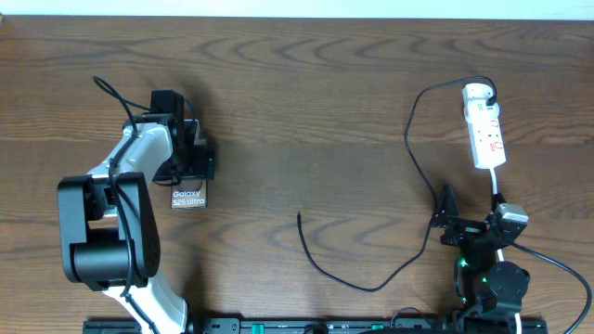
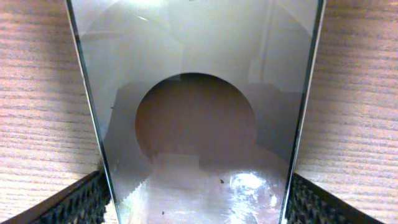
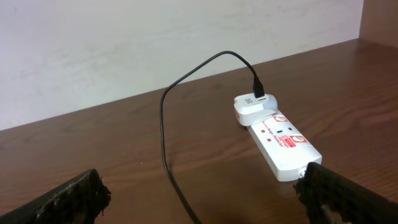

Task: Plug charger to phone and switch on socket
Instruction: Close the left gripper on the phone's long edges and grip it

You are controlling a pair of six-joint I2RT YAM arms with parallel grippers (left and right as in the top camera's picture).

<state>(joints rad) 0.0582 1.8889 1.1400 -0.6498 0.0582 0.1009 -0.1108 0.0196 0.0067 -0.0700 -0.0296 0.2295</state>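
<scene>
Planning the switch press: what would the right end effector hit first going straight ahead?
Probably the charger cable crossing just ahead; the socket lies further on, right of that line. Depth is unclear.

cnt | phone (image 1: 188,197) x1 | charger (image 3: 163,134) x1 (blk cable) | socket (image 1: 485,130) x1

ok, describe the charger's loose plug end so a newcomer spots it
Start at the white elongated power strip on the right of the brown wooden table. A thin black cable runs from the white rounded adapter at its far end toward mid-table. Its small black plug tip lies alone on bare wood, touching nothing else.
</scene>
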